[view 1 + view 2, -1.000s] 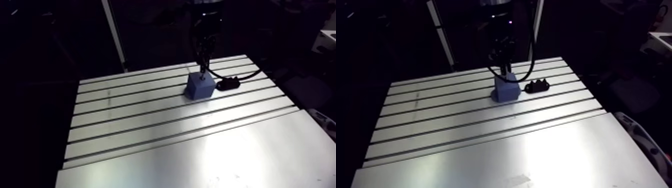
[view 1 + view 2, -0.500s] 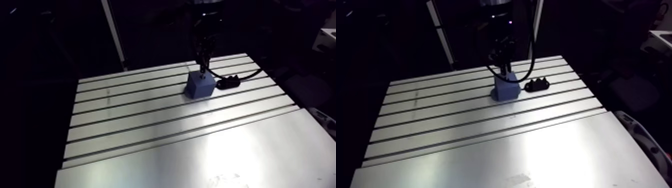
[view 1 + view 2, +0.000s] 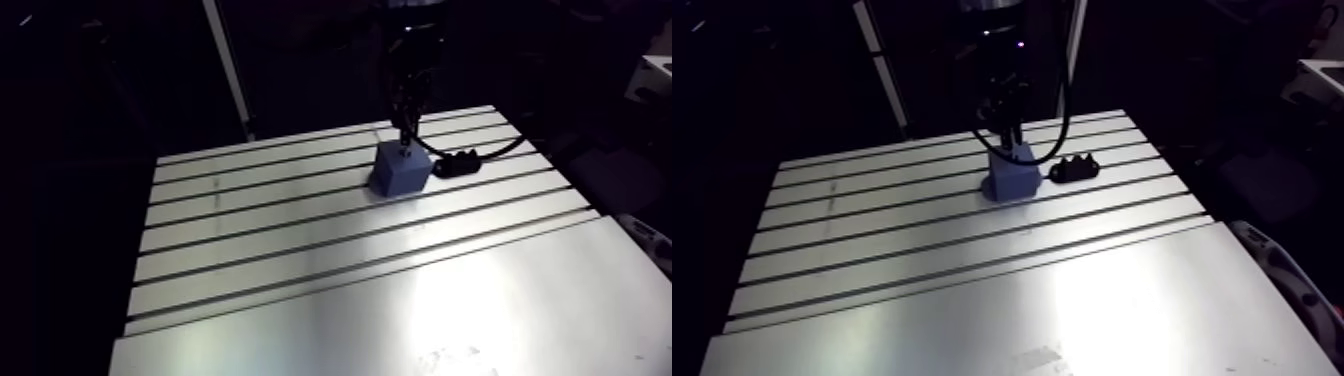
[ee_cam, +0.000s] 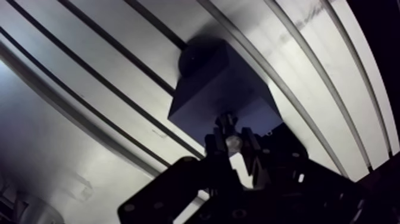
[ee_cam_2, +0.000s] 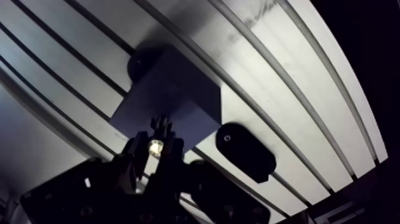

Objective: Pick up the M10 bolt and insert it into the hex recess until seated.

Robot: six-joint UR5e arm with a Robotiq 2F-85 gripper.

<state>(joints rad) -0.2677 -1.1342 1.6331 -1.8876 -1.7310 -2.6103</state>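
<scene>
A blue block (image 4: pixel 221 83) stands on the slotted aluminium table (image 3: pixel 300 260), with a round foot showing at its far corner. My gripper (image 4: pixel 230 140) hangs right over the block's top face and is shut on the M10 bolt (image 5: pixel 156 145). The bolt's shiny head sits between the fingers, and its shank points down at the block. In the arm view the gripper (image 3: pixel 405 140) comes down onto the block (image 3: pixel 400 172). The hex recess is hidden under the bolt and the fingers.
A black part holder (image 5: pixel 245 152) lies on the table just beside the block, on the right in the arm view (image 3: pixel 1074 170). The table's grooves run across the far half; a smooth plate (image 3: pixel 450 320) covers the front.
</scene>
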